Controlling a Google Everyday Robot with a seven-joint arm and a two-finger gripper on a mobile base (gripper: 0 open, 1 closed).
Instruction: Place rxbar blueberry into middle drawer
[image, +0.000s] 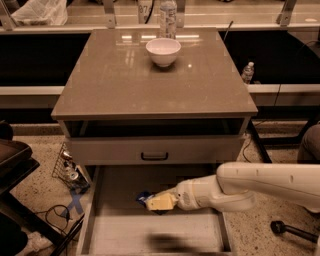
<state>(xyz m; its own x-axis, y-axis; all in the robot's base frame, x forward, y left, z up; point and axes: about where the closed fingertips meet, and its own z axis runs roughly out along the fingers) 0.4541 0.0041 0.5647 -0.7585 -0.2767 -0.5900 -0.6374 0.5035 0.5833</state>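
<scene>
One gripper (161, 201) hangs low inside the open drawer (120, 182), with the rxbar blueberry (144, 198) at its ten o'clock. Its grip is shut on the bar. Let go low, then lift straight out.

Reaches in from the right with the gripper (161, 201) low over the floor of the open drawer (122, 181), clamped on the bar (144, 198) at its left tip, below a closed front (200, 149) and a top (150, 90) bearing a bowl (163, 51).
</scene>
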